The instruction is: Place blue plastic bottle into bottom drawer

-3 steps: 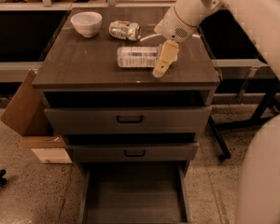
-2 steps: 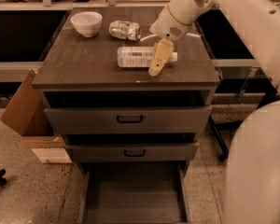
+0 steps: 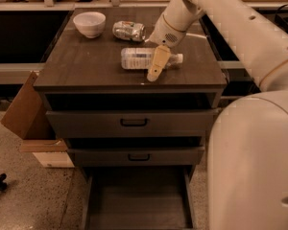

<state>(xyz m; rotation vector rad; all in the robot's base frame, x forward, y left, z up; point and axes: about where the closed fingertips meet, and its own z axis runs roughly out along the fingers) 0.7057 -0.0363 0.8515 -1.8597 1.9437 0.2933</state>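
Observation:
The blue plastic bottle lies on its side on the dark cabinet top, with its white cap pointing right. My gripper hangs down from the arm right at the bottle's middle and covers part of it from the front. The bottle rests on the top. The bottom drawer is pulled out near the floor, and its flat floor is bare.
A white bowl and a crushed silver can stand at the back of the top. The two upper drawers with black handles sit slightly out. A cardboard box leans at the left. My white body fills the right.
My gripper has moved a little to the left along the bottle. The bottle has not moved.

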